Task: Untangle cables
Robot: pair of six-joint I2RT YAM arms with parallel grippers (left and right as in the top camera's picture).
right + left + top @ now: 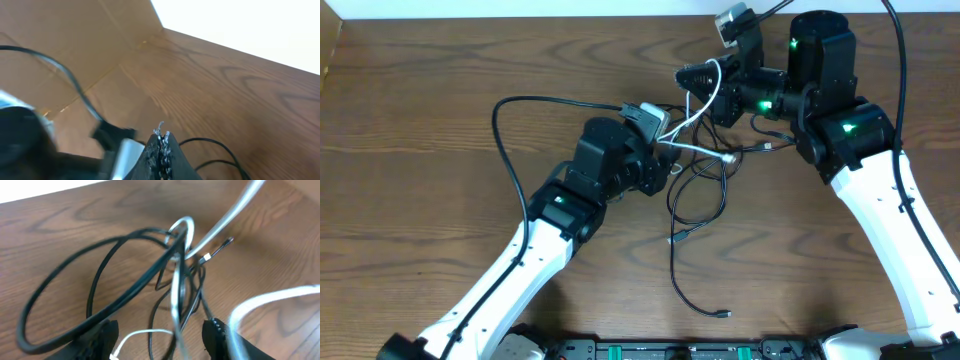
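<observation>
1. The left third of the table point(410, 190) is bare wood out to its left edge. Only the left arm's own thick lead point(498, 125) arcs over it.
2. The left gripper point(159, 334) sits near mid-table with its fingers point(102, 335) spread apart. Black and white strands run through the gap.
3. The cables point(705, 170) lie knotted just right of that gripper. One black cord point(685, 285) trails toward the near edge and ends in a plug point(724, 315) on open wood.
4. The white cord point(712, 80) rises from the knot toward the right gripper point(161, 142), close to the far edge. Its fingers are pressed together; whether cord is caught between them cannot be told.
5. Bare wood shows between the knot and the right arm point(890, 210).
</observation>
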